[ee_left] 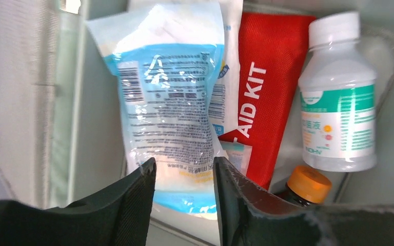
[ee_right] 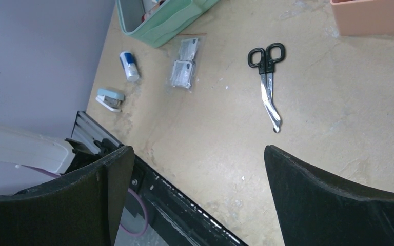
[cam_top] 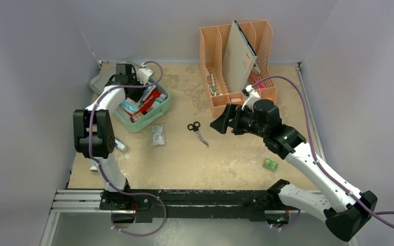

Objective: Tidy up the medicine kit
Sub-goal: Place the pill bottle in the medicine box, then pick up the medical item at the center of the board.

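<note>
Blue-white sachet (ee_left: 169, 102) btw L jaws, grip unclear; R jaws wide apart, empty

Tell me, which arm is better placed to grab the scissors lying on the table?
Likely the right arm: the right gripper hovers open near the scissors, while the left gripper is down inside the medicine kit, over a blue-and-white pouch.

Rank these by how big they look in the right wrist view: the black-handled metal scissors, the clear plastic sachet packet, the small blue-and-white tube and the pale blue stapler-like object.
1. Black-handled metal scissors, clearly the longest.
2. Clear plastic sachet packet.
3. Small blue-and-white tube and pale blue stapler-like object: too alike to rank.
</note>
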